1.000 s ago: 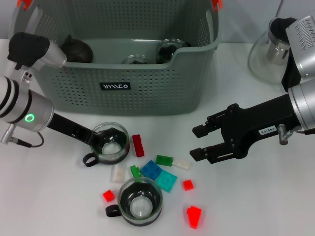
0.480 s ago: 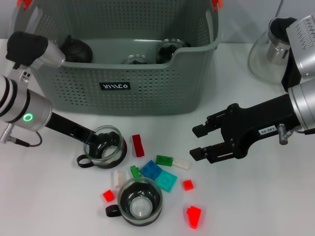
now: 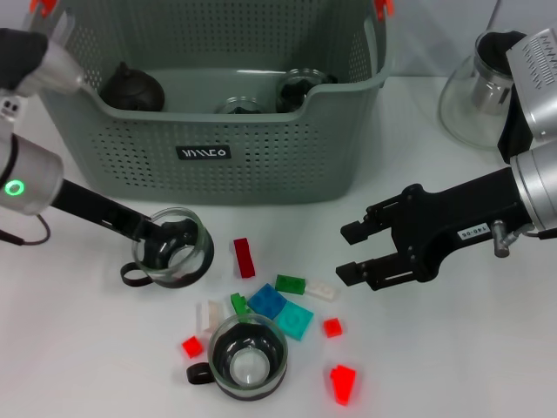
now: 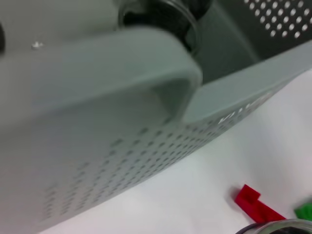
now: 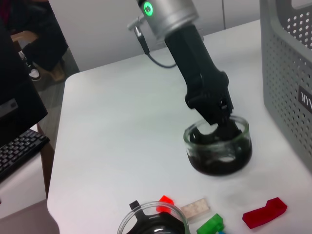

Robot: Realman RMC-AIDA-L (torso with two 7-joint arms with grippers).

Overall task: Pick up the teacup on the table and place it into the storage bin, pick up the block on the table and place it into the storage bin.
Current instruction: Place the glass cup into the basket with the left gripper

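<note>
Glass, with a dark inner liner, the teacup (image 3: 174,257) is clamped by the left pincer (image 3: 165,239), one finger inside its rim, and sits tilted just in front of the storage bin (image 3: 209,152). A second teacup (image 3: 248,354) stands nearer on the white tabletop (image 3: 452,348) among scattered blocks, a dark red block (image 3: 244,258) just beside the gripped cup. The right pincer (image 3: 352,252) hovers to the right of the blocks, fingers spread wide and holding nothing. The bin already contains dark teaware. A glass teapot (image 3: 483,83) stands far right
</note>
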